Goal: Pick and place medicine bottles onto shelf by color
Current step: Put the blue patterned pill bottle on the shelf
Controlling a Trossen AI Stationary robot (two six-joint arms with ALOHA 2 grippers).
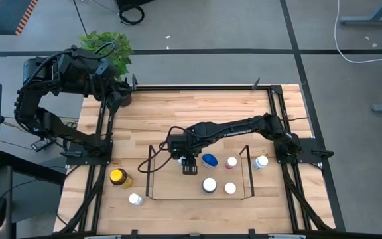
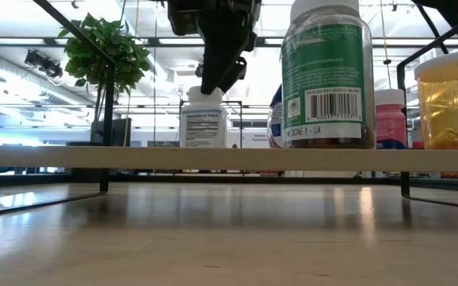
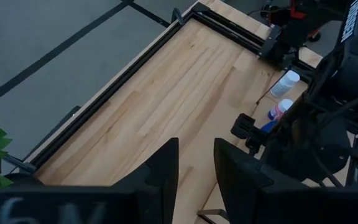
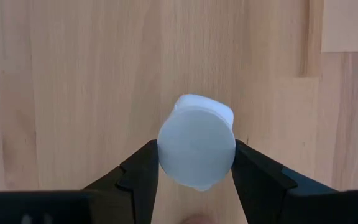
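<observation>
My right gripper [image 1: 190, 167] reaches over the left part of the black wire shelf [image 1: 197, 198] and is shut on a white-capped bottle [image 2: 203, 119], which the gripper hides in the high view. On the shelf stand a blue-capped bottle [image 1: 209, 160], a white-capped pink one [image 1: 231, 161] and two white-capped ones [image 1: 209, 184] [image 1: 230, 188]. An amber yellow-lidded jar [image 1: 119, 177] and a white-capped bottle [image 1: 135, 198] stand on the table left of the shelf, and another white-capped bottle [image 1: 262, 161] stands right of it. My left gripper [image 3: 196, 168] is mostly shut and empty at the table's far left corner. My right gripper pinches the white bottle's round cap [image 4: 163, 155] between its two fingers, one on each side. The fingers come from above, pointing down. The bottle stands upright below them, and in the low view its base looks level with the shelf deck [image 2: 133, 157].
A potted green plant [image 1: 108, 50] stands at the far left corner beside my left arm. The black table frame [image 1: 270, 106] runs along the table's edges. Bare wood lies between the shelf and the far edge.
</observation>
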